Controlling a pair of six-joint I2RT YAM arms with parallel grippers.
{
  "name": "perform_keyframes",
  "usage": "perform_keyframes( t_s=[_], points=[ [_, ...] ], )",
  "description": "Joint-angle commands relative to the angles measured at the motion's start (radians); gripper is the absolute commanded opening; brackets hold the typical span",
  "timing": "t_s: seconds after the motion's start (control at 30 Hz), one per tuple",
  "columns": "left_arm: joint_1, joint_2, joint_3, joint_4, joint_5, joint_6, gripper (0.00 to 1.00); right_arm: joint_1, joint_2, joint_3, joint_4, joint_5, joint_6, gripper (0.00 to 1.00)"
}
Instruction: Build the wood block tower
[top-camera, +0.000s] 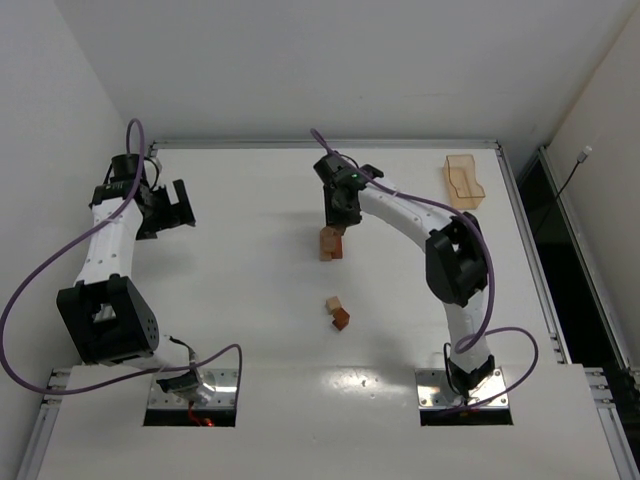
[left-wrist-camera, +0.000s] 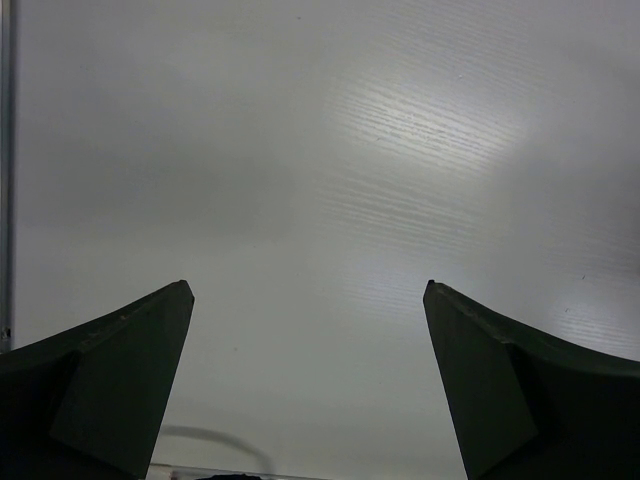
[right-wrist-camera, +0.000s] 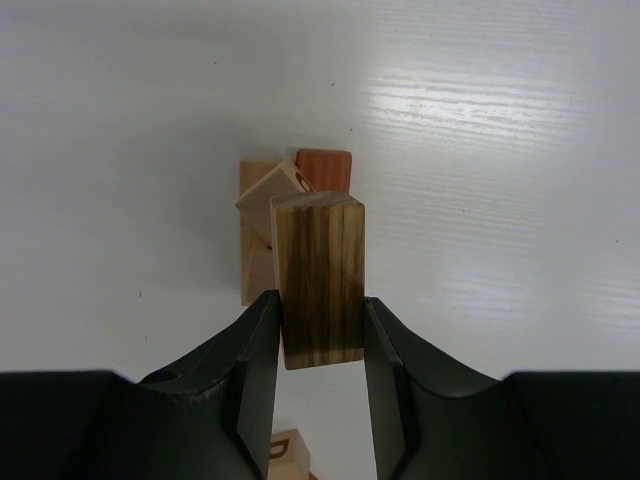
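My right gripper (right-wrist-camera: 320, 298) is shut on a dark-streaked wooden bar (right-wrist-camera: 320, 262), gripped by its long sides, right over a low stack of wood blocks. That stack shows a tan bar (right-wrist-camera: 255, 255), a tilted tan cube (right-wrist-camera: 281, 187) and a reddish-brown block (right-wrist-camera: 324, 167). In the top view the stack (top-camera: 329, 245) stands mid-table just under the right gripper (top-camera: 338, 222). I cannot tell whether the bar touches it. Two loose blocks, tan (top-camera: 333, 304) and reddish (top-camera: 341, 319), lie nearer the bases. My left gripper (top-camera: 178, 208) is open and empty at the far left, over bare table (left-wrist-camera: 308, 290).
A translucent orange tray (top-camera: 464, 182) sits at the back right corner. The table's metal rim (top-camera: 320, 144) runs along the back. One lettered tan block (right-wrist-camera: 288, 455) shows below the right fingers.
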Motion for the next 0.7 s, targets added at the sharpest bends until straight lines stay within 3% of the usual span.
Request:
perform_keyframes(
  t_s=[0.0,0.67],
  points=[
    [0.012,-0.031,-0.007,0.011,-0.002,0.001,1.0,0.015,0.005,0.078,0.014,0.056,0.004,0.0],
    [0.012,-0.031,-0.016,0.02,-0.002,-0.008,1.0,0.061,0.062,0.097,0.025,0.056,-0.014,0.0]
  ],
)
